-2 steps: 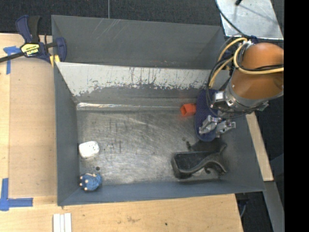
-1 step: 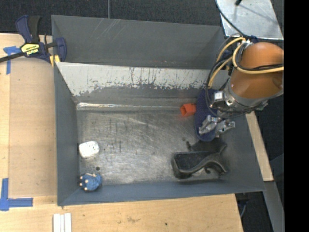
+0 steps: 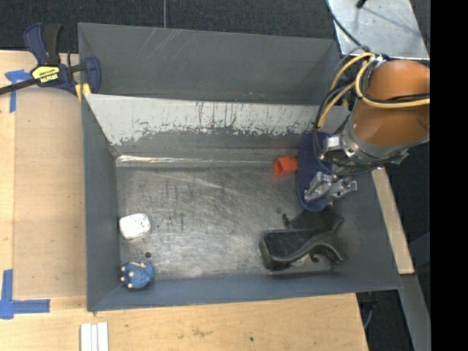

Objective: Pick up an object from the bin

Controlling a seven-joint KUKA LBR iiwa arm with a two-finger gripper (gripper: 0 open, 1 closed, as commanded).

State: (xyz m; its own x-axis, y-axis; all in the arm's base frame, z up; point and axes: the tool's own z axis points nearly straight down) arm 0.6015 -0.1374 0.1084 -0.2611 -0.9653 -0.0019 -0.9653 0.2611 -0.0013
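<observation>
Where the arm (image 3: 391, 101) reaches in at the right, the gripper (image 3: 330, 187) hangs over a dark blue thing (image 3: 307, 168) by the bin (image 3: 219, 119)'s right wall — wide or closed, I cannot tell. An orange block (image 3: 285, 166) lies just left of it, a black thing (image 3: 300, 247) nearer the front.

One camera, mounted above the bin (image 3: 219, 64), looking down and tilted somewhat. The far wall (image 3: 219, 119) shows a broad inner face at the top; the near wall (image 3: 219, 287) is a thin strip at the bottom. It sits fairly close: the bin takes up most of the frame and its whole floor (image 3: 205, 210) is visible. A board (image 3: 44, 196) runs along the left. The arm (image 3: 387, 101) enters from the right and is cut by the edge.
</observation>
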